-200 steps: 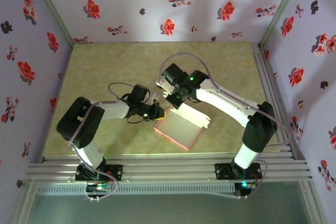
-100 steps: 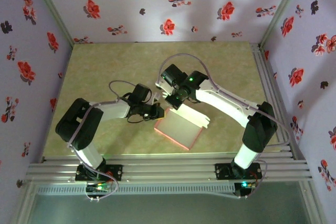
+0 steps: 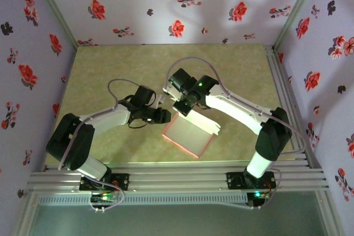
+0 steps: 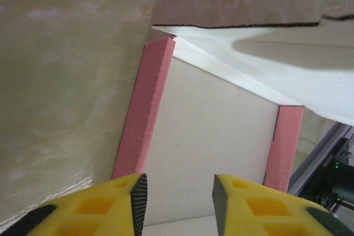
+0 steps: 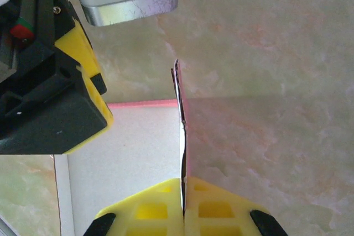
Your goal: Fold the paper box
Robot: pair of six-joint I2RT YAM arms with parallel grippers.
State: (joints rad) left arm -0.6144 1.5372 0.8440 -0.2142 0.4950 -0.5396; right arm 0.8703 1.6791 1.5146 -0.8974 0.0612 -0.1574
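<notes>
The paper box (image 3: 191,135) lies partly folded near the table's front middle, its whitish-grey inside up and its salmon-pink walls raised. In the left wrist view its pale floor (image 4: 215,131) lies between a pink wall (image 4: 145,109) on the left and another on the right. My left gripper (image 3: 165,115) (image 4: 180,186) hovers open over the box's left end, nothing between its fingers. My right gripper (image 3: 181,109) (image 5: 182,183) is shut on the top edge of an upright box wall at the far corner, the box floor (image 5: 127,153) to its left.
The box's white flap (image 4: 276,64) spreads out at its far side. The left gripper's body (image 5: 50,98) sits close beside the right fingers. An aluminium rail (image 3: 177,178) edges the table front. Floral walls (image 3: 166,4) enclose the olive tabletop (image 3: 110,70).
The left arm's elbow has swung out to the left and its gripper has risen slightly and opened. The right gripper has barely shifted, still on the wall.
</notes>
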